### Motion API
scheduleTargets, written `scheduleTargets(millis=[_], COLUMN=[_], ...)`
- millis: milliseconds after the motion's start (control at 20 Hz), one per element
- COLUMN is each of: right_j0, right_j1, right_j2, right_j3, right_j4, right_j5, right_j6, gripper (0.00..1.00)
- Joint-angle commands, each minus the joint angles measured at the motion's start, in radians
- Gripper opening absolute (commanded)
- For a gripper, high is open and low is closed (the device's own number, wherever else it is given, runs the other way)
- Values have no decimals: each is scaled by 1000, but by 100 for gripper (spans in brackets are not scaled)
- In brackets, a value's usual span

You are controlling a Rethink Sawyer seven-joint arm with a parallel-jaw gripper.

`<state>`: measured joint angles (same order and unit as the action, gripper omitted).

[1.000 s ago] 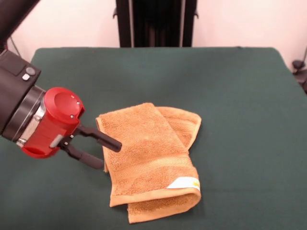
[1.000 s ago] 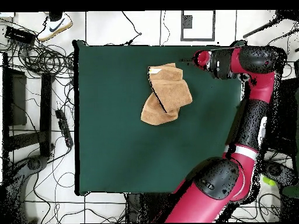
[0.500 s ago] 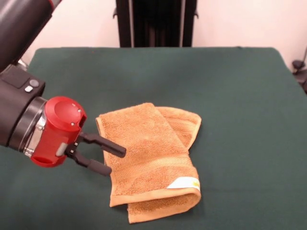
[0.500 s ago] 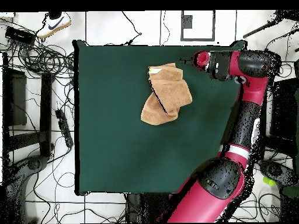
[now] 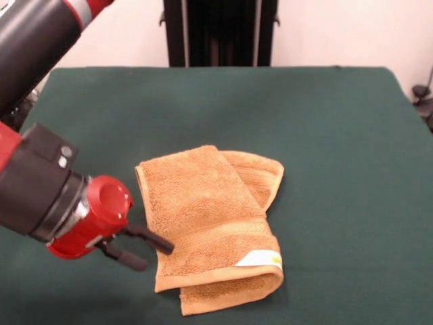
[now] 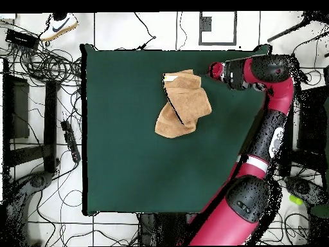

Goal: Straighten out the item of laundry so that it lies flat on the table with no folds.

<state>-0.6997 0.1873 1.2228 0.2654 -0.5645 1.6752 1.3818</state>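
Near the table's [image 5: 325,122] middle, toward six o'clock, the folded towel [image 5: 210,227] lies unmoved. At its eight o'clock the gripper [image 5: 150,252] has dropped lower, fingers narrowly parted and empty, arm slanting in from ten o'clock.

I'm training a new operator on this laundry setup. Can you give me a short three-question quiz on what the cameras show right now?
1. True or false: the towel already lies flat in a single layer on the table.
2. Multiple choice, front view: the towel's white label sits A) at the far end, B) near the close end, C) under the gripper.
3. Short answer: is the gripper open or shut, and does it hold the towel?

Key
1. False: it is folded over itself, with a second layer showing.
2. B.
3. Open, with its fingers at the towel's edge, gripping nothing.
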Motion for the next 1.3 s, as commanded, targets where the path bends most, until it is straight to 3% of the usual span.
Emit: scheduleTargets(millis=[50, 250, 400, 650, 850, 1050, 1300], right_j0=[-15, -32, -39, -45, -41, -42, -59], right_j1=[35, 68, 82, 115, 139, 154, 137], right_j2=[505, 733, 851, 1034, 1145, 1184, 1083], right_j3=[-120, -167, -191, -231, -257, -261, -214], right_j4=[-547, -778, -895, -1029, -1075, -1095, -1118], right_j5=[180, 215, 239, 324, 385, 401, 373], right_j6=[-328, -414, -440, -377, -301, -322, -475], gripper=[100, 100, 100, 100, 100, 100, 100])
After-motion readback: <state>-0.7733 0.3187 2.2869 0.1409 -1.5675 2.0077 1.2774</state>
